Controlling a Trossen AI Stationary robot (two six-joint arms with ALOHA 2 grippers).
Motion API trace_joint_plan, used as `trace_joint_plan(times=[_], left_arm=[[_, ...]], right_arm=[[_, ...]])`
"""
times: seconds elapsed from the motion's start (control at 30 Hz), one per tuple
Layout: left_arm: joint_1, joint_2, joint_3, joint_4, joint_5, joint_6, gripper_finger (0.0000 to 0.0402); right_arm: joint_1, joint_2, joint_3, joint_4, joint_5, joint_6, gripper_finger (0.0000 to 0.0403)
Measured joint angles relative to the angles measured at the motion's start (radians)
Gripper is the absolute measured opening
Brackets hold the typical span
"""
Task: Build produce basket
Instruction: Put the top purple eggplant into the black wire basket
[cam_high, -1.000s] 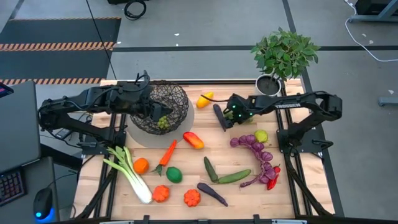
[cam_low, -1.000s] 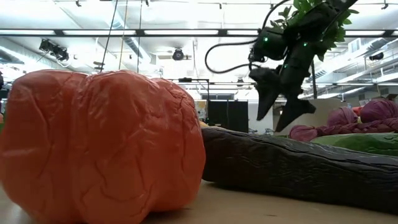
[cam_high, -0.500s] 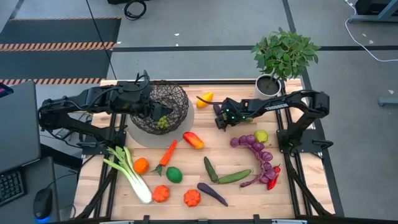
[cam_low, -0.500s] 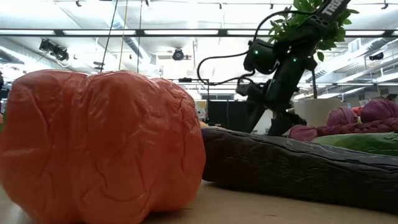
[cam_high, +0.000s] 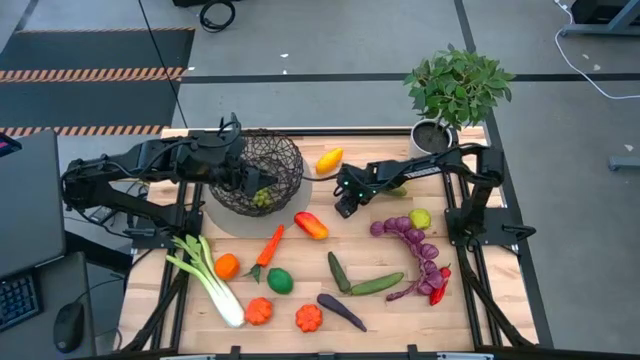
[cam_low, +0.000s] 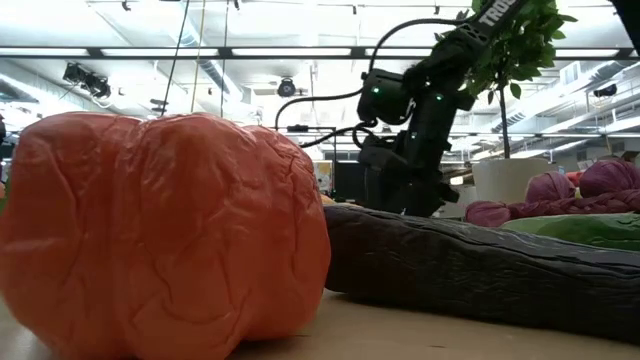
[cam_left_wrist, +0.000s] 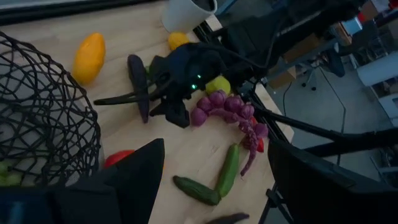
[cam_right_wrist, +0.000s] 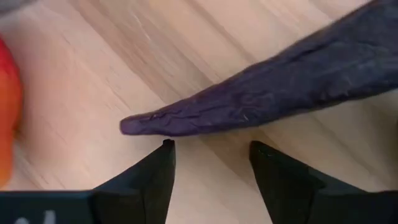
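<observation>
Wooden tabletop (cam_high: 400, 320), seen from above, with two dark arms reaching in from either side. Potted plant (cam_high: 458, 82) at the far right corner.

Basket (cam_high: 262, 170) at far left of centre, on a pale round mat, with green grapes (cam_high: 262, 197) inside. Left gripper (cam_high: 243, 180) above the basket; fingers (cam_left_wrist: 134, 180) spread wide, nothing seen between them.

Right gripper (cam_high: 343, 200) low over the boards, right of the basket and near the table's middle. Fingers (cam_right_wrist: 155, 174) apart, tips just short of a dark aubergine (cam_right_wrist: 261, 93) lying flat on the wood; no grip on it.

Remaining produce loose on the tabletop:
- leek (cam_high: 205, 275) near left;
- purple cluster (cam_high: 410, 240) right;
- two cucumbers (cam_high: 360, 280) in a V, near centre;
- carrot (cam_high: 268, 248) below the basket;
- second aubergine (cam_high: 342, 311) at the near edge;
- red-orange fruit (cam_high: 311, 225) just near-left of the right gripper;
- yellow fruit (cam_high: 328, 159) between basket and plant;
- lime (cam_high: 280, 281), orange (cam_high: 227, 266), two small pumpkins (cam_high: 283, 315);
- chilli (cam_high: 438, 285) far right.
</observation>
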Motion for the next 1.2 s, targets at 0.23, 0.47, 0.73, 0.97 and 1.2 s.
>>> trace_joint_plan(times=[0.23,0.47,0.73,0.97,1.2], left_arm=[[0.000,0.000,0.000,-0.021,0.025,-0.002,0.0293],[0.000,0.000,0.000,-0.021,0.025,0.002,0.0293],[0.000,0.000,0.000,-0.020,0.025,0.001,0.0293],[0.000,0.000,0.000,-0.020,0.025,-0.005,0.0293],[0.000,0.000,0.000,-0.020,0.025,0.009,0.0293]], right_arm=[[0.002,0.002,0.016,-0.030,0.028,-0.027,0.0161],[-0.014,-0.031,0.011,-0.033,0.025,-0.032,0.0092],[-0.020,-0.033,0.011,-0.029,-0.074,-0.037,0.0033],[-0.031,-0.044,0.012,-0.046,-0.299,0.022,0.0031],[-0.063,-0.149,0.013,-0.037,-0.304,0.110,0.0098]])
